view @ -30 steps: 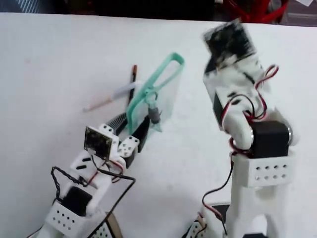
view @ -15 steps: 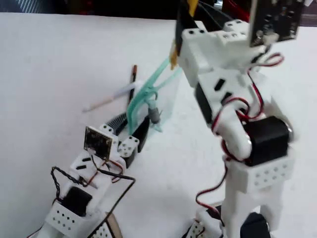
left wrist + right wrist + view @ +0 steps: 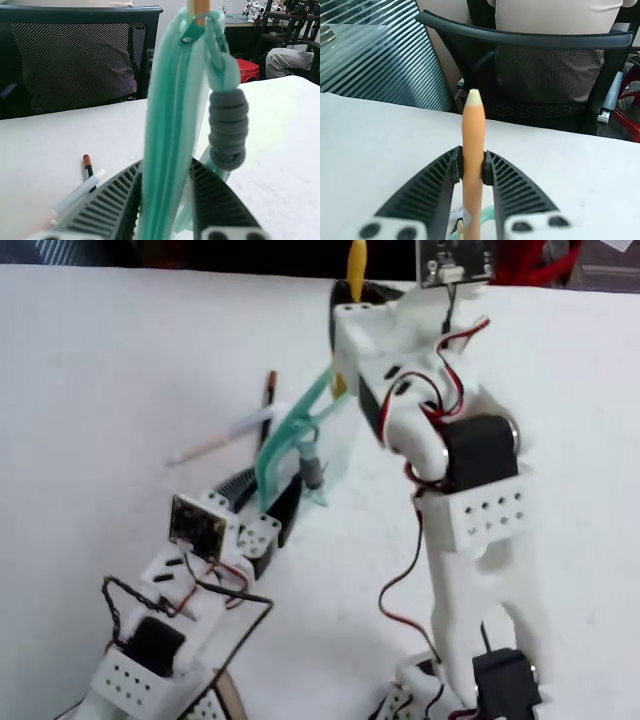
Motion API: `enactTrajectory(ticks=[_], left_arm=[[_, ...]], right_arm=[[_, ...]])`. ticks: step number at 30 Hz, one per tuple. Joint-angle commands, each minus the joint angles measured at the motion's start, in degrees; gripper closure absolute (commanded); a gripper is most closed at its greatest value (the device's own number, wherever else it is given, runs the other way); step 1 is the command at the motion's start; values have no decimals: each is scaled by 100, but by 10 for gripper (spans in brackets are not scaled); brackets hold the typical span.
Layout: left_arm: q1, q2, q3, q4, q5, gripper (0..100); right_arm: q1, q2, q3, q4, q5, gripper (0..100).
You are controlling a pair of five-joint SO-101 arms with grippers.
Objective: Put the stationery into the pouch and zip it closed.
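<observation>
The pouch (image 3: 300,430), clear with a mint-green zip edge, stands on its long edge near the middle of the table (image 3: 120,360), zip side up. In the left wrist view the green zip band (image 3: 170,125) rises straight up between that arm's two black ribbed fingers. A grey ribbed pull (image 3: 313,472) hangs from the zip on the side toward the right arm and looks like a stack of rings (image 3: 228,130). How far the zip is open cannot be told from here.

The left gripper (image 3: 265,495) clamps the near end of the pouch, its fingers pressed against the two faces (image 3: 167,170).

An orange pen (image 3: 356,260) hangs over the far end of the pouch. The right gripper (image 3: 348,295) holds it, with its fingers closed on the barrel (image 3: 472,157) and the pen's pale tip (image 3: 472,125) pointing away from the wrist camera. The left wrist view shows the same pen (image 3: 199,9) just at the top of the zip.

Beside the pouch, on the side away from the right arm, two more pieces lie flat on the table. A white pen (image 3: 225,435) (image 3: 80,195) and a brown pencil (image 3: 270,390) (image 3: 88,167) are close together, the pen lying across the pencil.
</observation>
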Motion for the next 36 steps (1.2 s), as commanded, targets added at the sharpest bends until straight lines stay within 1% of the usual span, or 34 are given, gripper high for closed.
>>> enactTrajectory(ticks=[1,5,7,10,11,12,17,20,21,24,26,27,29,32,34,36], left_arm=[[-75,-92,-237,-18,35,857],[-84,-92,-237,-18,35,857],[-84,-92,-237,-18,35,857],[-84,-92,-237,-18,35,857],[-84,-92,-237,-18,35,857],[-84,-92,-237,-18,35,857],[-84,-92,-237,-26,35,861],[-84,-92,-220,-26,35,867],[-84,-92,-220,-18,35,883],[-84,-92,-237,-18,-79,984],[-84,-101,-237,-26,-431,969],[-84,-101,-255,-26,-554,978],[-84,-110,-422,35,-633,976],[-374,-382,-967,484,-633,976],[-708,-734,-1477,1046,-624,976],[-1051,-1112,-1943,1582,-642,976]], right_arm=[[13,-48,-18,-75,-18,981],[-180,-374,-18,365,-9,965],[-330,-558,-18,708,-9,895],[-462,-708,-9,1068,-9,732],[-479,-708,-9,1130,-9,700],[-479,-716,-9,1156,-9,690],[-453,-840,-44,1244,18,714],[-303,-945,-35,1226,290,715],[-251,-971,-18,1235,343,715],[119,-954,18,1393,352,715],[462,-910,79,1534,352,715],[655,-884,149,1569,352,715],[998,-778,343,1640,352,715],[1341,-541,791,1613,360,715],[1385,-330,993,1613,387,715],[1349,-101,1081,1613,607,715]])
